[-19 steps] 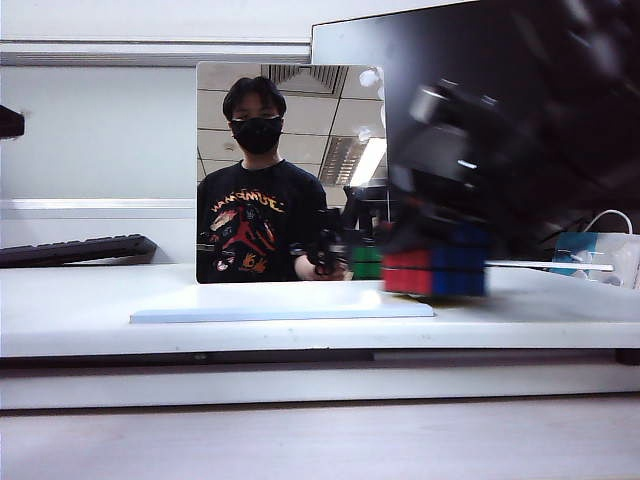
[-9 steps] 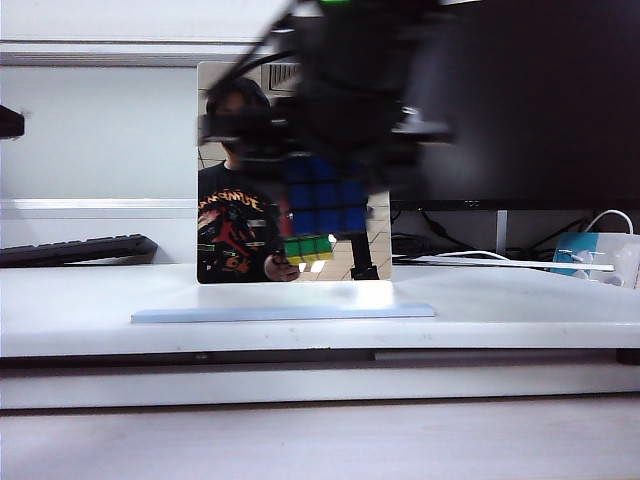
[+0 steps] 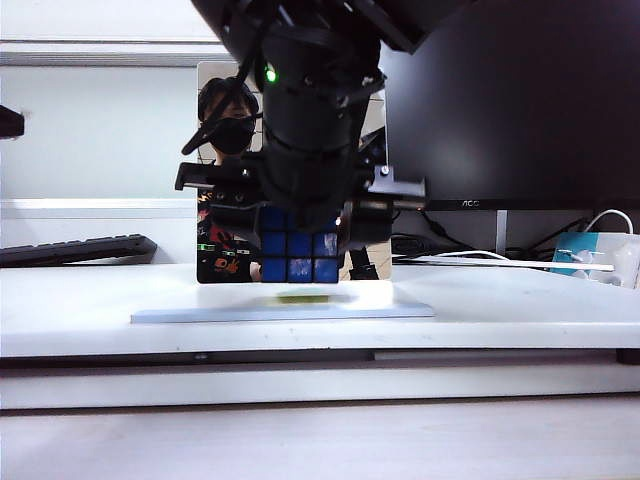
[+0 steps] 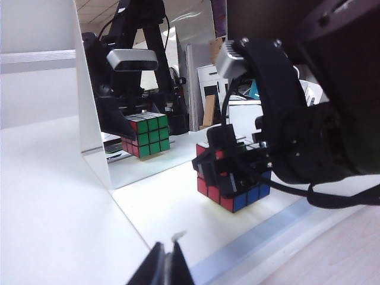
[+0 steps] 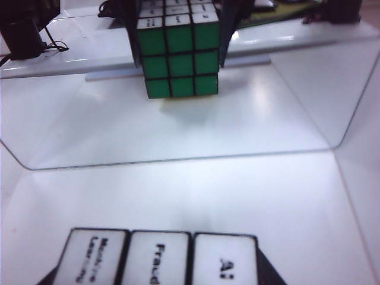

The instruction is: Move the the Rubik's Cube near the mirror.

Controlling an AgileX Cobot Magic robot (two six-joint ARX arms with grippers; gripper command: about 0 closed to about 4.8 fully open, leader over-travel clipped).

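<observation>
Your right arm is all black, with a thick round wrist body above the right gripper, and a small green light shines on its upper part. You see a silver-grey metal block with screws on top of the wrist, and thin black cables run beside and under the claw. A flat black bar crosses just above the fingers. Of your left gripper you see only two dark, narrow fingertips, one with a pale edge.
</observation>
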